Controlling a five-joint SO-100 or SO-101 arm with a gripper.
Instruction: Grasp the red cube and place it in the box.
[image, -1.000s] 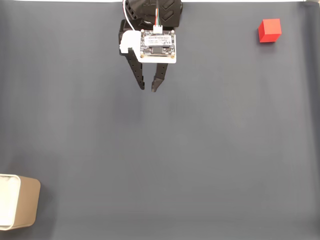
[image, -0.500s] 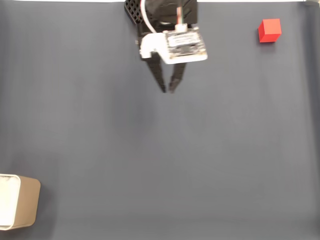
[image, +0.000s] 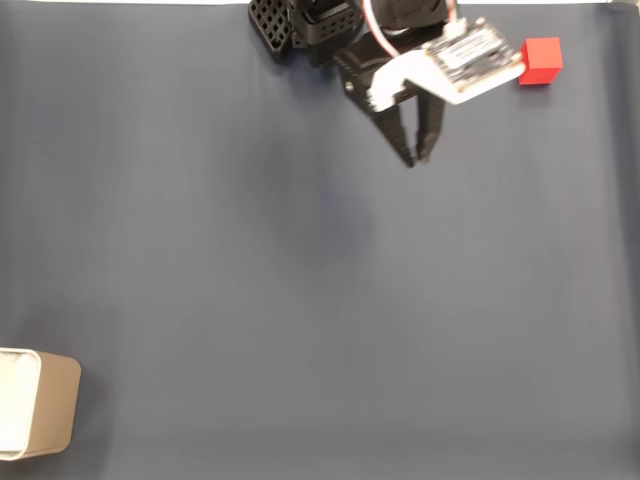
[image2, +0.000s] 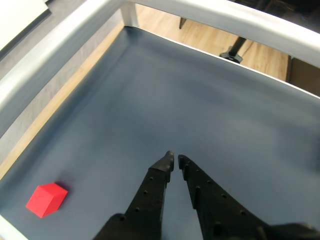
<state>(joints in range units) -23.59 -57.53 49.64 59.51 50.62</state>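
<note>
Tan cardboard-coloured box (image: 45, 405) with rounded corners, white inside: near left corner of dark grey matte mat (image: 300, 320), fixed view. Black two-finger gripper (image: 416, 160) far centre-right, fingers nearly together, holding nothing. Small matte red cube (image: 541, 61) far right, apart from gripper; wrist view, cube (image2: 46, 199) left of fingertips.

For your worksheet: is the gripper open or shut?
Nearly shut and empty: the gripper's fingertips almost touch; the red cube lies apart.
</note>
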